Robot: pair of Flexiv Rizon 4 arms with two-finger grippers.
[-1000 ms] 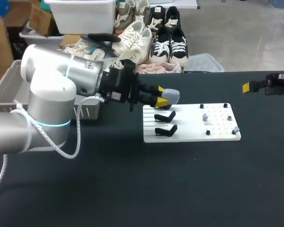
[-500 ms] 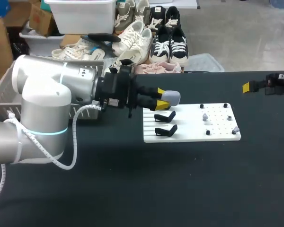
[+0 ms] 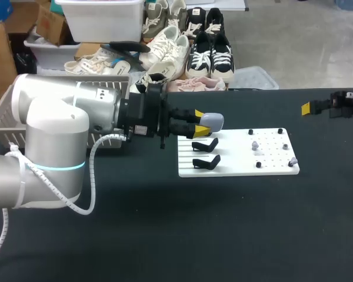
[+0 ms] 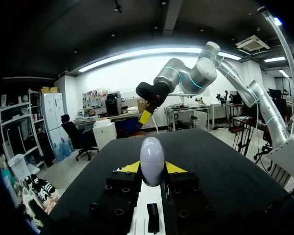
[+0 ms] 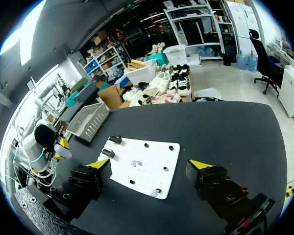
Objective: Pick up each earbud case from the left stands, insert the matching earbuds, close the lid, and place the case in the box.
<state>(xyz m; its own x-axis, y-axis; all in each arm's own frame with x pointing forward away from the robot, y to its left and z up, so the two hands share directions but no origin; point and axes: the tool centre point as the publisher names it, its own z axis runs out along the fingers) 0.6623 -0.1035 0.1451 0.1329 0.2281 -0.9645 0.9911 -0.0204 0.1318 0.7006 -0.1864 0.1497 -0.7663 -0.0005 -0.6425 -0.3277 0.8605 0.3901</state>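
- Left hand (image 3: 203,122): narrow grip, both yellow tips pressed on the sides of a pale grey-blue earbud case (image 3: 212,120), which it holds.
- Left wrist view: left hand (image 4: 152,167) has the earbud case (image 4: 152,159) upright between the fingers, rounded end pointing out. Lid looks closed, no seam gap visible.
- Case is off the surface (image 3: 165,235), in the air over the far left corner of the white board (image 3: 238,167).
- Stands (image 3: 205,144): two black ones on the board's left part, just beside and below the held case, both bare. Whether another stand sits under the hand can't be told from the head view.
- Earbuds (image 3: 255,144): small grey pieces among black pegs (image 3: 258,165) on the board's right part, well apart from the case. None are in it.
- Box (image 3: 5,108): pale slatted crate at the far left, mostly behind the left arm. Its inside is not readable.
- Right hand (image 5: 149,166): fingers spread wide, nothing between them, touching nothing. It sits off at the surface's far right, well apart from the board.
- Progress, as a judgement: early. One case is picked. Left to do for it: open the lid, insert the earbuds, close the lid, put it in the box. The bare stands suggest few or no other cases waiting, but that is unsure.
- Next likely needs the right hand to come to the earbuds or the lid while the left presents the case.
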